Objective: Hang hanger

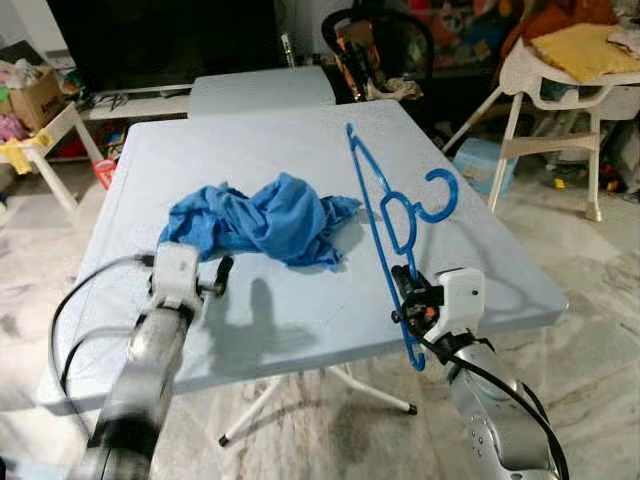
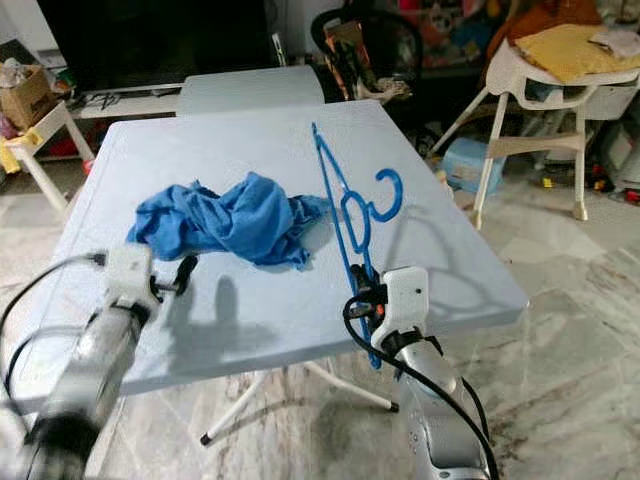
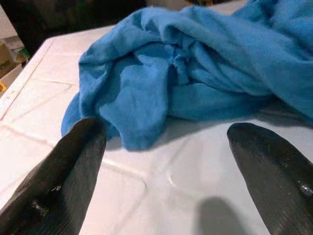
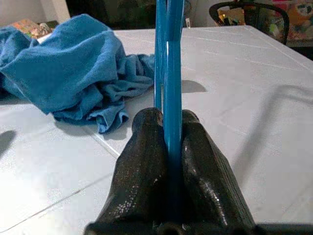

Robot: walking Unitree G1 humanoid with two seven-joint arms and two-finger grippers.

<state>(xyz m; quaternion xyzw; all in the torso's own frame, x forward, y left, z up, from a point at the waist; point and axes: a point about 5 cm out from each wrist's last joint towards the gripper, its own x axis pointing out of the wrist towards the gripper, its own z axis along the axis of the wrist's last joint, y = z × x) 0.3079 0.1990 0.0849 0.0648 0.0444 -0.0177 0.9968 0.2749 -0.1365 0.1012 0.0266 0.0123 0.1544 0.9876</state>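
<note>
I see my right gripper point(image 1: 405, 290) clenched on the blue hanger point(image 1: 385, 215) at lower right of the head view, its fingers point(image 4: 146, 161) pinching one bar; the hanger rises edge-on above the pale table point(image 1: 270, 140), hook toward the right. My left gripper point(image 3: 166, 161) hangs spread apart at lower left, just short of the crumpled blue cloth point(image 1: 262, 220).

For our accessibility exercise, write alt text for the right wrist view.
Two black fingers of the right gripper are clamped on a thin blue plastic hanger, held upright over a pale blue-white table. A crumpled blue cloth lies on the table beyond.
</note>
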